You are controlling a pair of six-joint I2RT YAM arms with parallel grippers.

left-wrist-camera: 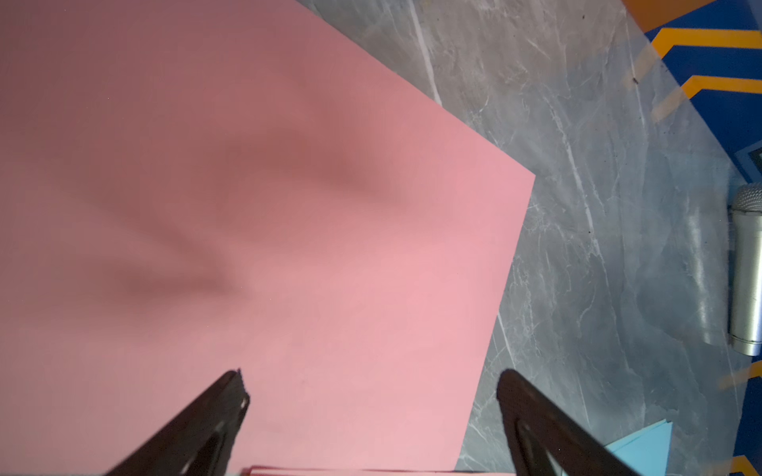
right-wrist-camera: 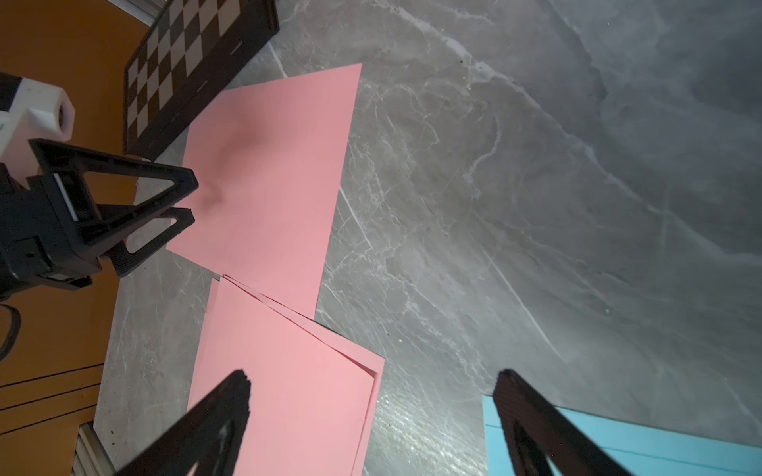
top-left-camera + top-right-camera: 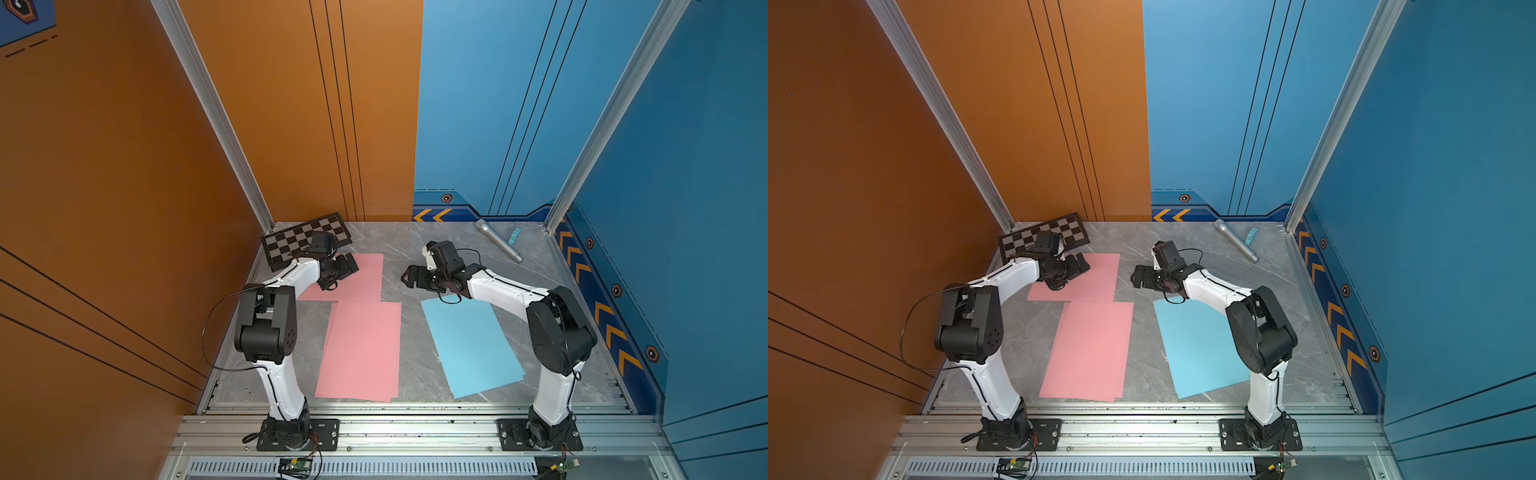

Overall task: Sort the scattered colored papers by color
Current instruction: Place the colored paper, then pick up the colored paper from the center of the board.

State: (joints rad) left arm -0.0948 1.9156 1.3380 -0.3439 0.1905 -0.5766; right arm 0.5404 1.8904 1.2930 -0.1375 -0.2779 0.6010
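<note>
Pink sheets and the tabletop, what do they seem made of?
Pink sheets: likely paper, matte; thin layered edges show in the right wrist view. Tabletop: marble-look stone or laminate, slightly glossy; white veins, soft glare.

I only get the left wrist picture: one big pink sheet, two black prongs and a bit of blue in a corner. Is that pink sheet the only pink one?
Observer: No. A pink stack lies right next to that pink sheet, closer to the robot.
Visitor: And that bit of blue?
Observer: It belongs to a blue stack, lying apart from the pink on the robot's right.
Visitor: Is the other claw carrying anything?
Observer: No. The right gripper is open and empty.
</note>
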